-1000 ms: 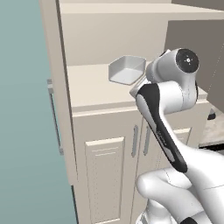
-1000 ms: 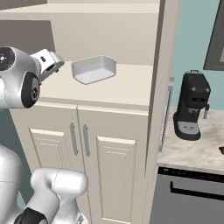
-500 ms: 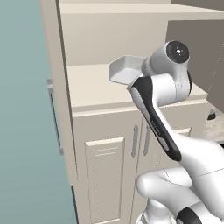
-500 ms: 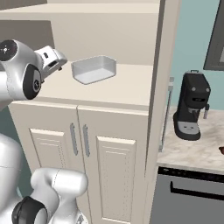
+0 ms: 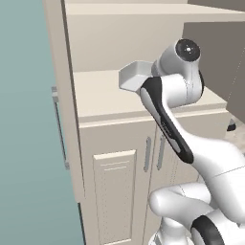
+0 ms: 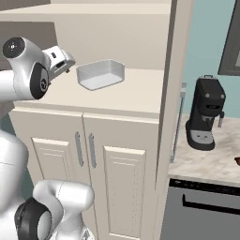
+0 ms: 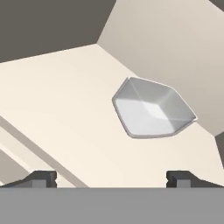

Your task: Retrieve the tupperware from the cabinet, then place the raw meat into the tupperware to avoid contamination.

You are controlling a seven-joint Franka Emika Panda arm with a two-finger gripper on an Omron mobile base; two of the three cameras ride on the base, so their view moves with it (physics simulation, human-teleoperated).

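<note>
My pincer (image 7: 111, 177) hangs spread wide, short of the tupperware (image 7: 152, 107).

In the hand view its two tips sit far apart at the bottom edge, with the tub right of centre, empty on the cream shelf of the cabinet (image 6: 140, 154). In the right base view the tub (image 6: 100, 74) lies upper left of centre, my pincer (image 6: 65, 63) just left of it, not touching.

I read the tupperware (image 6: 100, 74) as smooth, faintly glossy pale-grey plastic; the cabinet (image 6: 126, 154) as matt painted cream with slim satin-grey metal-looking handles (image 6: 92, 150); the coffee machine (image 6: 205, 113) as glossy black plastic; the counter (image 6: 213, 157) beneath it as speckled stone
</note>
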